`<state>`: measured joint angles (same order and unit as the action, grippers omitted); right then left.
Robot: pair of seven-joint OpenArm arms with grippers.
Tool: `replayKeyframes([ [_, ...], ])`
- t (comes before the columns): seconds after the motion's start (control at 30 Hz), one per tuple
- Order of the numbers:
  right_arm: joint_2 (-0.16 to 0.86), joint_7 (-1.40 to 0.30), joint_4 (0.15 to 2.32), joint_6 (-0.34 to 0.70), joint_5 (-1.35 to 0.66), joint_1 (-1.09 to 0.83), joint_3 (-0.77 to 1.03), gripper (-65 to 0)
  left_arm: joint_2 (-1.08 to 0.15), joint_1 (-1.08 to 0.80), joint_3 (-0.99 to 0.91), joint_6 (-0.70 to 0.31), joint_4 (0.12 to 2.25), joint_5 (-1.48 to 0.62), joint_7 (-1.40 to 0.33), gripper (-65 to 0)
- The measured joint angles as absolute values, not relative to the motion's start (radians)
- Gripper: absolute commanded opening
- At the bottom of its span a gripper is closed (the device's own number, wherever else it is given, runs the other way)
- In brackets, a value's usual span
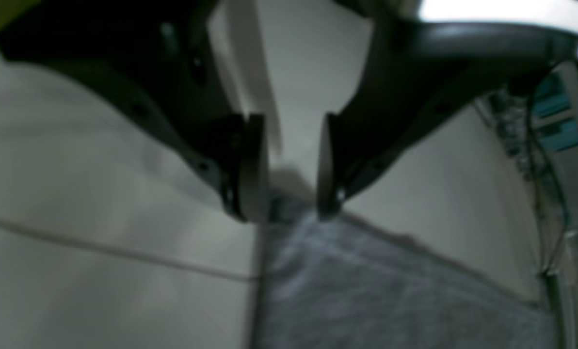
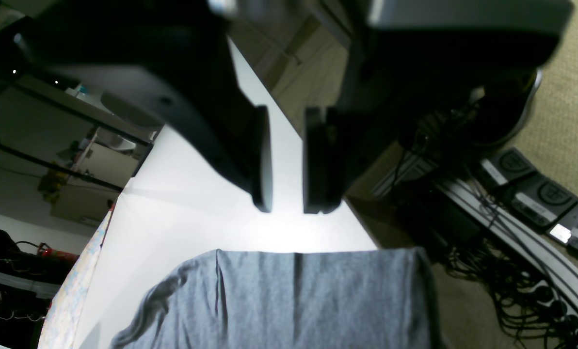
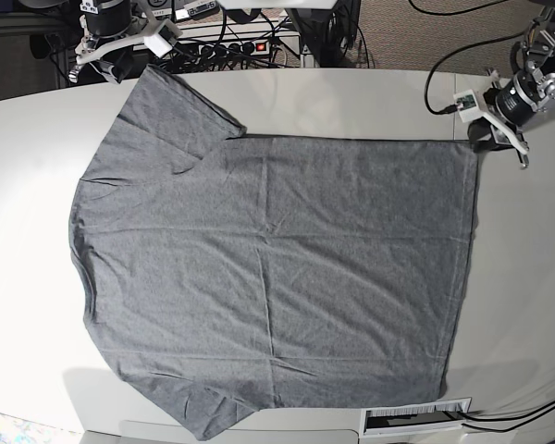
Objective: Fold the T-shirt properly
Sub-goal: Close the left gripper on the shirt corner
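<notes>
The heather-grey T-shirt (image 3: 268,268) lies spread flat on the white table (image 3: 18,166), with its sleeves to the left and its hem to the right. My left gripper (image 3: 484,137) is at the hem's far right corner. In the left wrist view it (image 1: 289,211) is open, with the shirt corner (image 1: 366,291) just below its fingertips. My right gripper (image 3: 120,63) is at the far left sleeve. In the right wrist view it (image 2: 291,207) is open a little, just beyond the sleeve edge (image 2: 294,291) and not touching it.
A white barcode strip (image 3: 416,418) lies at the table's front edge. Cables and a power strip (image 3: 250,42) sit behind the table's far edge. More cables and boxes (image 2: 536,194) lie on the floor. A thin black cord (image 1: 100,247) crosses the table by my left gripper.
</notes>
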<state>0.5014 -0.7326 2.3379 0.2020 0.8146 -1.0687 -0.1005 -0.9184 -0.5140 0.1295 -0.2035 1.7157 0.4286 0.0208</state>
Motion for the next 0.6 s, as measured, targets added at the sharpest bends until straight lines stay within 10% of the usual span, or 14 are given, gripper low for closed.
replayKeyframes([
  [0.6,0.501,-0.733,2.338,0.199,0.815,-1.069,-0.101,-52.9,-0.873,-0.309,0.334,-0.203,1.712,0.421,-0.044,-50.1],
])
